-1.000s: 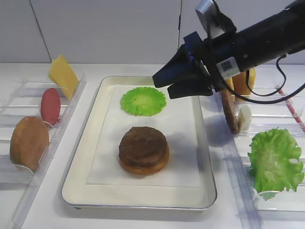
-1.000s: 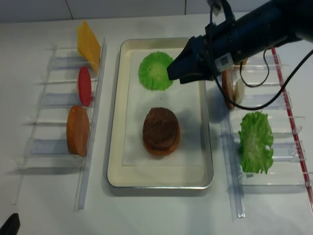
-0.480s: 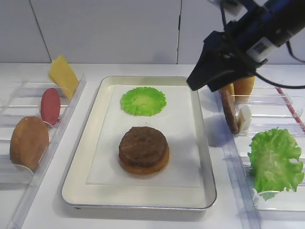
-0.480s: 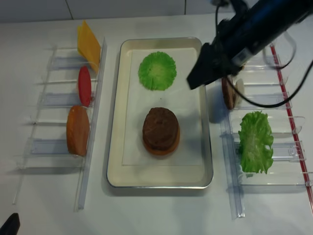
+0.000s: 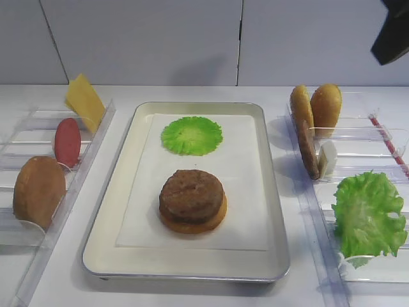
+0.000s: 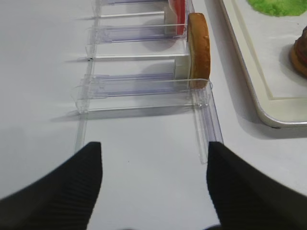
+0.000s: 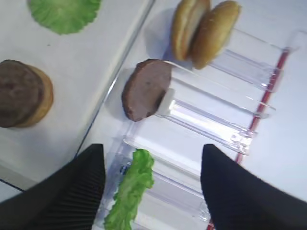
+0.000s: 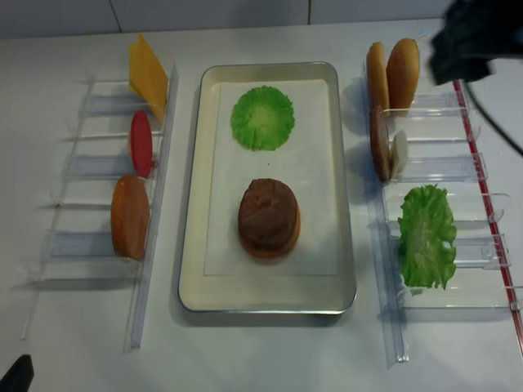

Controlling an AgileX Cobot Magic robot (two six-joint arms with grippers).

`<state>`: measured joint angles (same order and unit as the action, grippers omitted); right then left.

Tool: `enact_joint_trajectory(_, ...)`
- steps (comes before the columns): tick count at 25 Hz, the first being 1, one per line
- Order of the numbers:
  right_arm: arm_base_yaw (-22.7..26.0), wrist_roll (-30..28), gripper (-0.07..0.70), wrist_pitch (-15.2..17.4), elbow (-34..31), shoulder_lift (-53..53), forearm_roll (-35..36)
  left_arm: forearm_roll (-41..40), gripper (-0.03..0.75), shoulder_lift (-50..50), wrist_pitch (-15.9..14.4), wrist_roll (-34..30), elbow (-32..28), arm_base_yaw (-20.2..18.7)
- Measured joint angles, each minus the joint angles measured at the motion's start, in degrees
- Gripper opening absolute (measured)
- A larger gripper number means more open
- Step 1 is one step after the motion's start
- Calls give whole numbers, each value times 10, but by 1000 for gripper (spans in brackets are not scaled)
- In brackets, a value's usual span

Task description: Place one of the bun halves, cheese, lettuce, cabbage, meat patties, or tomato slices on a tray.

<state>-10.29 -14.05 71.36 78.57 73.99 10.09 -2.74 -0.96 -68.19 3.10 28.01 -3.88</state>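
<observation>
Cabbage (image 5: pixel 192 135) lies flat on the white paper liner (image 5: pixel 249 217) at the far end of the tray (image 5: pixel 108 211), a round disc with no real long axis, frilly rim all around. Nearer the camera on the same liner sits a meat patty (image 5: pixel 191 194) stacked flat on a bun half (image 5: pixel 192 224), well apart from the cabbage. The tray's long side runs away from the camera, between two clear plastic racks. In the left rack (image 5: pixel 83 160) everything stands on edge: the cheese (image 5: pixel 85 100) leaning at the far end, a tomato slice (image 5: pixel 67 141) in the middle, a tan bun half (image 5: pixel 38 190) nearest. In the right rack (image 5: pixel 383 137), two bun halves (image 5: pixel 316 107) stand upright side by side at the back, a second patty (image 5: pixel 307 149) on edge just in front of them, and the lettuce (image 5: pixel 369 214) drapes over the near slots. The right gripper (image 7: pixel 151 191) hangs high above that right rack, fingers (image 7: pixel 76 191) spread wide with nothing between them, only its dark tip showing at the top corner of the high view. The left gripper (image 6: pixel 153 191) hovers low over bare table beside the left rack, fingers parted and carrying nothing.
</observation>
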Motion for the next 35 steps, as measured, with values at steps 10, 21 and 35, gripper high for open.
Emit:
enact_joint_trajectory(10, 0, 23, 433, -12, -66, -189, -18, 0, 468, 0, 0, 0, 0, 0)
enact_joint_trajectory(21, 0, 30, 433, -59, -259, -366, -15, 0, 468, 0, 0, 0, 0, 0)
enact_joint_trajectory(35, 0, 37, 433, -85, -429, -604, -15, 0, 468, 0, 0, 0, 0, 0)
